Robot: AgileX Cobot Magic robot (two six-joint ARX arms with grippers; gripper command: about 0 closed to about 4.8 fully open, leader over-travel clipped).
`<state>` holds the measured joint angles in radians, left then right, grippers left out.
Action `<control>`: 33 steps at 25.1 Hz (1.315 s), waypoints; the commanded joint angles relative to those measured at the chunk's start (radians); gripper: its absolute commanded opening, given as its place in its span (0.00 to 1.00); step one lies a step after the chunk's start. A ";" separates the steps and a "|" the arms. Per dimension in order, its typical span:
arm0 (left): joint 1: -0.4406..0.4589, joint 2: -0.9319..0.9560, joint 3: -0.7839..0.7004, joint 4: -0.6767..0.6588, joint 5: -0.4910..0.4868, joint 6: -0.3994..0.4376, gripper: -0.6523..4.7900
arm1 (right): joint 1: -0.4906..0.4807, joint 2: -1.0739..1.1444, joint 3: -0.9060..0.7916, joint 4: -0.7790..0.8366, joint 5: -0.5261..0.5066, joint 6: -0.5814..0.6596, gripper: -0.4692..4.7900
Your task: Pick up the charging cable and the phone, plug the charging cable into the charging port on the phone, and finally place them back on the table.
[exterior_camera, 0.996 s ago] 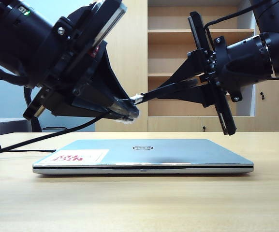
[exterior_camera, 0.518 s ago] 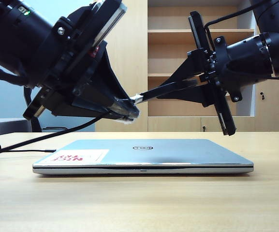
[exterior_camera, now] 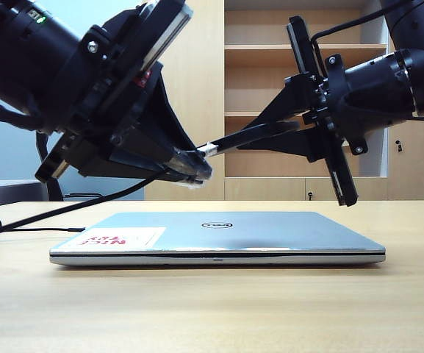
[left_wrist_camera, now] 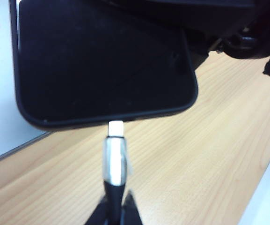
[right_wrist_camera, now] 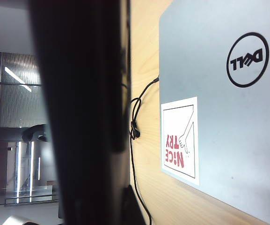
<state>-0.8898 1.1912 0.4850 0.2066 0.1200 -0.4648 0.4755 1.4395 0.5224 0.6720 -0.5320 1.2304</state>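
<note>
Both arms are raised above the closed laptop (exterior_camera: 219, 234), my grippers meeting over its lid.

My left gripper (exterior_camera: 195, 166) is pressed together, pinching the charging cable (left_wrist_camera: 114, 161) just behind its silvery connector. In the left wrist view the two fingers (left_wrist_camera: 99, 213) clamp the black cord, the metal sleeve stands out directly ahead of them, and the small white tip touches the phone's short edge at the charging port (left_wrist_camera: 116, 121). How deep the tip sits, I cannot tell. The rest of the cable trails from this gripper down to the surface (exterior_camera: 212, 309) on the left of the exterior view.

My right gripper (exterior_camera: 270, 134) is closed on the phone (left_wrist_camera: 102, 58), gripping it by the end away from the connector. The phone extends from the right gripper toward the left gripper, tilted, clear of the laptop.

Beyond the right gripper, its wrist view shows the phone's dark edge (right_wrist_camera: 85, 112) up close, then the laptop lid with a red-and-white sticker (right_wrist_camera: 180, 140), and a thin black cord (right_wrist_camera: 135, 126) looping on the wood beside it.

Farther back stands a wooden shelf unit (exterior_camera: 270, 44).
</note>
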 commanded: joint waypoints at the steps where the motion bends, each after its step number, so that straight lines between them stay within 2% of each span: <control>1: -0.001 -0.001 0.000 0.020 0.000 0.000 0.11 | 0.001 -0.006 0.005 0.044 -0.013 -0.001 0.08; 12: -0.001 0.000 0.000 0.020 0.000 0.000 0.11 | 0.003 -0.006 0.005 0.047 -0.013 -0.008 0.08; 19: -0.001 0.000 0.000 0.029 0.000 0.000 0.11 | 0.076 -0.006 0.005 0.066 0.034 -0.031 0.08; 33: 0.000 0.000 0.000 0.029 0.000 0.000 0.11 | 0.071 -0.006 0.005 0.062 0.002 -0.097 0.08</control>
<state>-0.8902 1.1915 0.4789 0.1905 0.1280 -0.4648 0.5407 1.4395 0.5232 0.7002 -0.4828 1.1576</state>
